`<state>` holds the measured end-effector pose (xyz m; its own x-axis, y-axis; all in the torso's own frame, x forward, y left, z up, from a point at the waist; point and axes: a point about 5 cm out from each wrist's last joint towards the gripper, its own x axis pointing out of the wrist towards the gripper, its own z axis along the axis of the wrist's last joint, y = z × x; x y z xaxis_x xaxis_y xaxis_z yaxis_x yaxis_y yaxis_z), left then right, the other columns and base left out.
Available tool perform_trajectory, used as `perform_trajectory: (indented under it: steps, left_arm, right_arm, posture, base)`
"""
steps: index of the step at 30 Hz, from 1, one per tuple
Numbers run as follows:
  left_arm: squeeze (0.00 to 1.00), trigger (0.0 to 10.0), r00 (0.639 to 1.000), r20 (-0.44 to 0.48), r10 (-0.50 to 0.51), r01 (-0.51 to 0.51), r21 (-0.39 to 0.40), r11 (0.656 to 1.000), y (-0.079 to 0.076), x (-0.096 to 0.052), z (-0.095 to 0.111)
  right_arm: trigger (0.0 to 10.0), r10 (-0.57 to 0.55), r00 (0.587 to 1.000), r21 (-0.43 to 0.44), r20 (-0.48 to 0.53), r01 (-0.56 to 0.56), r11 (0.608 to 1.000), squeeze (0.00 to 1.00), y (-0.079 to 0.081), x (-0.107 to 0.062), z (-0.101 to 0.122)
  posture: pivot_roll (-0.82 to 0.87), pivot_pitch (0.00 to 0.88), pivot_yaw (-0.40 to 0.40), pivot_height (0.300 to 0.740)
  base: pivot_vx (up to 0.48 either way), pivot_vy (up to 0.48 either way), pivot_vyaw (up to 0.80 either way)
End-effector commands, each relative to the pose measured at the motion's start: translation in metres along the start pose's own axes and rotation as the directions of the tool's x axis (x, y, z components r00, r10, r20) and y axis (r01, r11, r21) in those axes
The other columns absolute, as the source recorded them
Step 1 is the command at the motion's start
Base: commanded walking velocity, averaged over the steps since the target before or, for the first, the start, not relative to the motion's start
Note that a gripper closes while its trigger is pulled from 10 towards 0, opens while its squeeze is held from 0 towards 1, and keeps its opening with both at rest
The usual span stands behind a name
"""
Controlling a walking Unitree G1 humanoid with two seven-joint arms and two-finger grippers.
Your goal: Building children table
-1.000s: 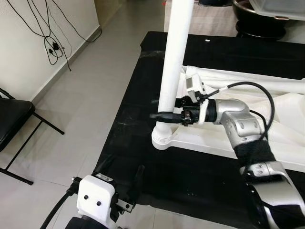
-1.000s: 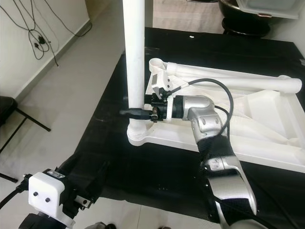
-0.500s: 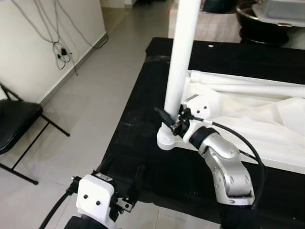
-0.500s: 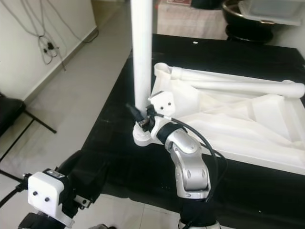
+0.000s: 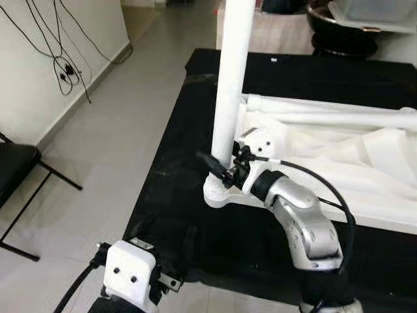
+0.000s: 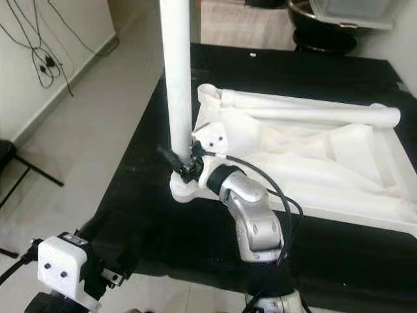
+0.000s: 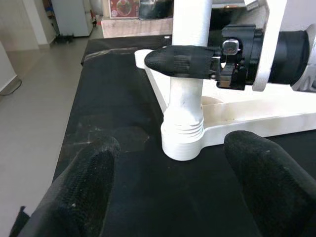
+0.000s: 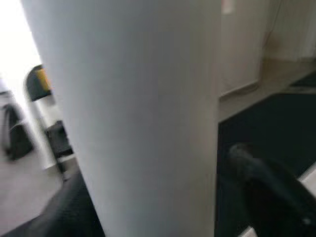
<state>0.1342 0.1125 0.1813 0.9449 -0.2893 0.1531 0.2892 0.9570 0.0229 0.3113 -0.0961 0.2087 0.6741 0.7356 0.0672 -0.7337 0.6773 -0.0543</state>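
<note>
The white children's table lies upside down on a black-covered surface. One white table leg stands upright in the threaded corner socket nearest me. My right gripper is open around this leg just above the socket; in the left wrist view one black finger crosses the leg's front. The leg sits between the fingers in the right wrist view. My left gripper is open, above the surface's near edge, apart from the socket. Another leg lies along the table's far side.
A black folding chair stands on the tiled floor at the left. Cables hang down the left wall. A dark round vessel and a clear bin are beyond the surface's far edge.
The camera has shifted. My right arm swung from reaching in sideways to reaching up from the front, its gripper staying around the leg's base. The leg stays upright.
</note>
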Motion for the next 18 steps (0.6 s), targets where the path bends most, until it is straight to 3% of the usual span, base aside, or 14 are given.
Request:
perform_trajectory:
  steps: [1,3,4,6,9,11,13,15,16,17,18]
  left_arm:
    - [0.0,10.0,1.0,-0.011,0.002,-0.002,-0.005,1.0,-0.001,-0.001,-0.002]
    - [0.0,10.0,1.0,-0.011,0.002,-0.002,-0.004,1.0,-0.001,-0.001,-0.002]
    - [0.0,10.0,1.0,-0.011,0.005,-0.005,-0.003,1.0,-0.001,-0.001,-0.002]
    - [0.0,10.0,1.0,-0.011,0.009,-0.009,-0.003,1.0,-0.002,-0.001,-0.002]
    - [0.0,10.0,1.0,-0.01,0.009,-0.009,-0.003,1.0,-0.002,0.0,-0.002]
    - [0.0,10.0,1.0,-0.01,0.012,-0.012,-0.004,1.0,-0.003,0.0,-0.002]
    - [0.0,10.0,1.0,-0.01,0.014,-0.014,-0.005,1.0,-0.003,0.0,-0.002]
    - [0.0,10.0,1.0,-0.01,0.015,-0.015,-0.005,1.0,-0.003,0.0,-0.002]
    - [0.0,10.0,1.0,-0.01,0.016,-0.016,-0.006,1.0,-0.003,0.0,-0.002]
    - [0.0,10.0,1.0,-0.01,0.017,-0.017,-0.006,1.0,-0.003,0.0,-0.002]
    - [0.0,10.0,1.0,-0.01,0.017,-0.017,-0.007,1.0,-0.004,0.0,-0.002]
  right_arm:
    - [10.0,0.106,0.994,-0.005,0.026,-0.106,0.994,1.0,0.003,0.004,0.009]
    - [10.0,0.172,0.985,-0.024,0.025,-0.172,0.985,1.0,0.004,0.005,0.014]
    - [10.0,0.304,0.953,-0.071,0.014,-0.302,0.951,0.0,0.007,0.006,0.019]
    - [10.0,0.454,0.891,-0.124,-0.018,-0.453,0.883,0.0,0.009,0.006,0.023]
    - [10.0,0.494,0.869,-0.137,-0.032,-0.493,0.859,0.0,0.009,0.007,0.024]
    - [10.0,0.577,0.815,-0.135,-0.046,-0.577,0.805,0.0,0.007,0.015,0.026]
    - [10.0,0.619,0.784,-0.124,-0.042,-0.619,0.776,0.0,0.003,0.023,0.029]
    - [10.0,0.628,0.778,-0.119,-0.036,-0.627,0.77,0.0,0.001,0.027,0.031]
    - [8.8,0.635,0.772,-0.114,-0.028,-0.634,0.765,0.0,-0.001,0.032,0.033]
    - [2.0,0.655,0.756,-0.103,-0.012,-0.652,0.751,0.0,-0.001,0.035,0.036]
    - [0.0,0.692,0.722,-0.092,0.006,-0.689,0.719,0.0,-0.002,0.036,0.04]
  posture:
    - [0.07,0.164,-0.02,0.74]
    - [0.07,0.164,-0.02,0.74]
    - [0.07,0.159,-0.023,0.74]
    - [0.07,0.158,-0.023,0.74]
    - [0.07,0.155,-0.023,0.74]
    - [0.08,0.152,-0.02,0.74]
    - [0.08,0.155,-0.022,0.74]
    - [0.08,0.156,-0.021,0.74]
    - [0.08,0.156,-0.021,0.74]
    - [0.08,0.156,-0.021,0.74]
    - [0.08,0.16,-0.022,0.74]
  base:
    - [0.0,0.0,0.0]
    - [0.0,0.0,0.0]
    - [0.0,0.0,0.0]
    - [0.0,0.0,0.0]
    - [0.0,0.0,0.0]
    - [0.0,0.0,0.0]
    - [0.0,0.0,0.0]
    - [0.0,0.0,0.0]
    - [0.0,0.0,0.0]
    - [0.0,0.0,0.0]
    - [0.0,0.0,0.0]
